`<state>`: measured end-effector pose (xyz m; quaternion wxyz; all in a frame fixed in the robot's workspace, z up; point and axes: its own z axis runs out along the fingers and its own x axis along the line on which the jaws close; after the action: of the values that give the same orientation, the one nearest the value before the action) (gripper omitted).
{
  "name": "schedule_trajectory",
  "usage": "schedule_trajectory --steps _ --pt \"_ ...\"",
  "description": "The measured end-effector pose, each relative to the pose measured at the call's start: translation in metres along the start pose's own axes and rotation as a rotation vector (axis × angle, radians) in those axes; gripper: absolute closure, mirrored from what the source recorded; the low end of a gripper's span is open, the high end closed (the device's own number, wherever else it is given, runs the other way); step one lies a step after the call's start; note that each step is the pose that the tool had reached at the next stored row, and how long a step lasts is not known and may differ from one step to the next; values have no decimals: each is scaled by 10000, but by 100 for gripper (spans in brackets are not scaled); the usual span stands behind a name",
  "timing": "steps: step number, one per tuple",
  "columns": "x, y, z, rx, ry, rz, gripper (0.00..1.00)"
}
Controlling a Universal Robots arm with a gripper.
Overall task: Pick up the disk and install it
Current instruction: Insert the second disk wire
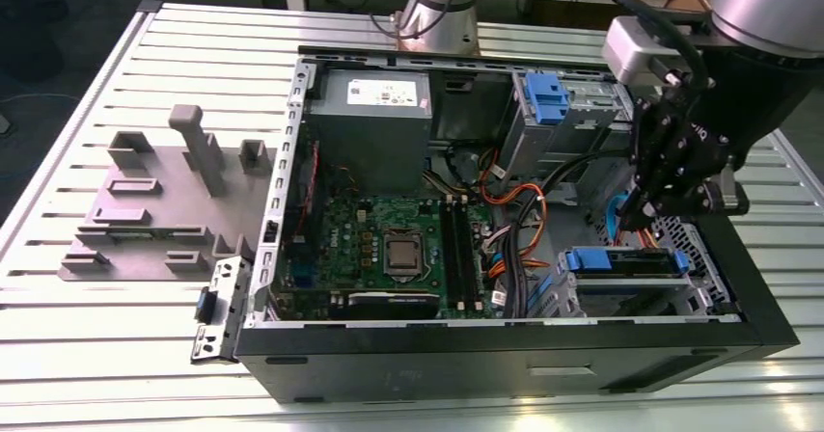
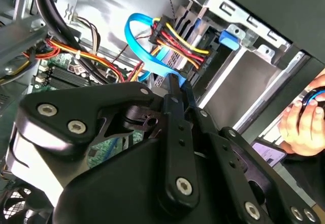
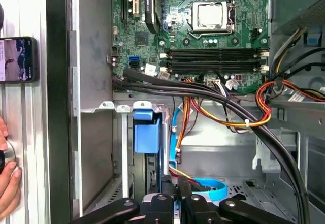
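Item 1: open PC case (image 1: 515, 355) on slatted table (image 1: 77, 355), motherboard (image 1: 386, 249) exposed.
Item 2: gripper (image 1: 644, 210), black, inside case at approx 3 o'clock of the board, above drive cage; fingers (image 2: 175, 112) drawn narrow, nearly together, w/ blue SATA cable between them.
Item 3: disk (image 1: 627, 260), blue rails, seated in cage at 6 o'clock of gripper, near case front wall.
Item 4: blue SATA cable (image 2: 139, 46) gripped between fingertips.
Item 5: person's hand (image 2: 304, 122) outside case.
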<state>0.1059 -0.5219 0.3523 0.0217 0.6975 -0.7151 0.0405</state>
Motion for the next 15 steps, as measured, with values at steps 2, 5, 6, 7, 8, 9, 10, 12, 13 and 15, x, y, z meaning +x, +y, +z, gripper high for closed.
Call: schedule_trajectory --steps 2,5,6,7,8,9,10,12,13,15 --pt "15 18 7 46 -27 -5 84" --pt "23 44 11 198 -44 -9 84" --pt "25 55 12 263 -47 -7 84" --pt "27 67 13 328 -49 -4 84" --pt "27 83 13 402 -50 1 84" --pt "28 101 13 468 -51 6 84" --pt "31 118 15 522 -56 11 84" --pt "46 144 21 600 -72 18 84" --pt "57 152 25 623 -91 21 84" --pt "80 170 31 671 -128 26 84"
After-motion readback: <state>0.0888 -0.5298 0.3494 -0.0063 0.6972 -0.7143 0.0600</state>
